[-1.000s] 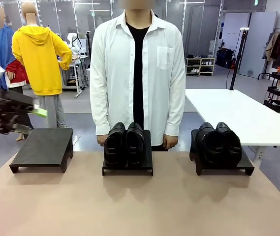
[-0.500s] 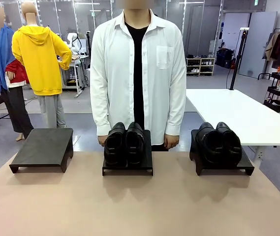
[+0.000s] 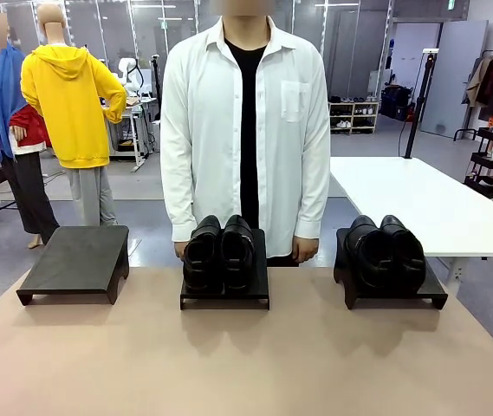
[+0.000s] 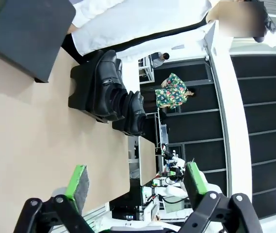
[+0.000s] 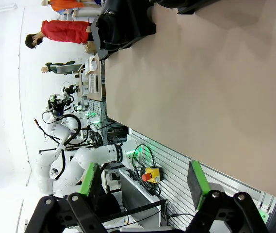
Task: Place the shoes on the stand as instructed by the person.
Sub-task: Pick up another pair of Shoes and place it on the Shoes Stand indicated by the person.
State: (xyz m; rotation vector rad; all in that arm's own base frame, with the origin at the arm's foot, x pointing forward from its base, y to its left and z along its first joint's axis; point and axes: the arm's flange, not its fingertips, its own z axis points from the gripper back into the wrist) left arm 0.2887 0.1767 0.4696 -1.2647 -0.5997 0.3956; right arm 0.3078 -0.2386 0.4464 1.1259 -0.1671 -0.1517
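**While waiting on a cue: risking the wrong pair, a slipping grip, a nudged hand**

Hanging well short of the middle stand (image 3: 225, 299), on its near side, with the left gripper (image 4: 135, 179) spread wide and pinching nothing. Holding the right gripper (image 5: 142, 179) likewise parted and empty, also on the near side of that stand.

Looking across the bare table (image 3: 246, 373) at one pair of shoes (image 3: 220, 251) sitting on the middle stand itself, side by side and touching. Noting a second pair (image 3: 385, 250) on the stand just right of it (image 3: 432, 296), and an empty stand (image 3: 77, 258) just left of it.

Facing the person (image 3: 246, 130) standing right behind the middle stand, with hands (image 3: 302, 250) hanging at its far edge and apparently pointing at nothing.

Judging the hazards:
- Possibly guessing the pair or the target stand while lacking a clear gesture.
- Possibly losing glossy leather from the pads.
- Possibly knocking the touching neighbour when grabbing one shoe.
- Possibly dragging the light stand along.
- Possibly crowding those hands when reaching over the middle stand.
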